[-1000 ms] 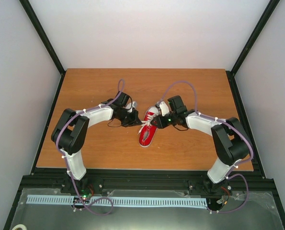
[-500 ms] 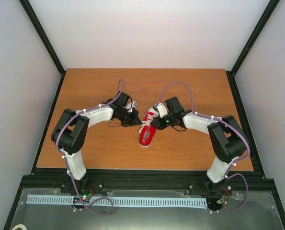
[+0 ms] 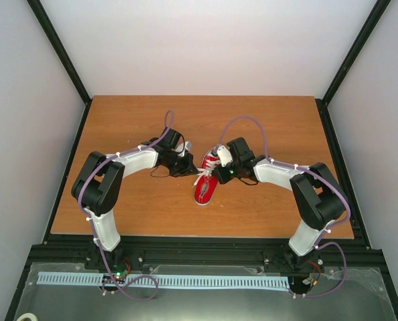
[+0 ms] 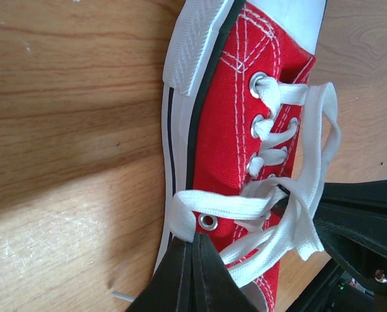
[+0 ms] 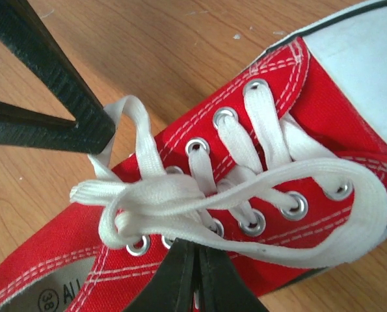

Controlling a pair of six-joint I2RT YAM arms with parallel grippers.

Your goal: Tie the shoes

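The small red sneaker (image 3: 205, 188) lies on the wooden table (image 3: 279, 127) between both arms, toe toward the back. My left gripper (image 3: 191, 168) is at the shoe's left side. In the left wrist view, the left gripper (image 4: 193, 242) is shut on a loop of white lace (image 4: 226, 207) beside the sole (image 4: 180, 97). My right gripper (image 3: 217, 175) is over the shoe's right side. In the right wrist view, the right gripper (image 5: 197, 248) is shut on the long lace loop (image 5: 310, 244) that runs toward the toe cap (image 5: 359, 65). The laces cross in a loose knot (image 5: 160, 195).
The left gripper's black fingers (image 5: 56, 97) show in the right wrist view, close above the knot. The right gripper's body (image 4: 365, 221) shows in the left wrist view beside the shoe. Black frame rails (image 3: 199, 251) run along the table's near edge.
My right gripper has moved a little left, closer over the shoe, with the lace in it. The left arm and the shoe have stayed put.
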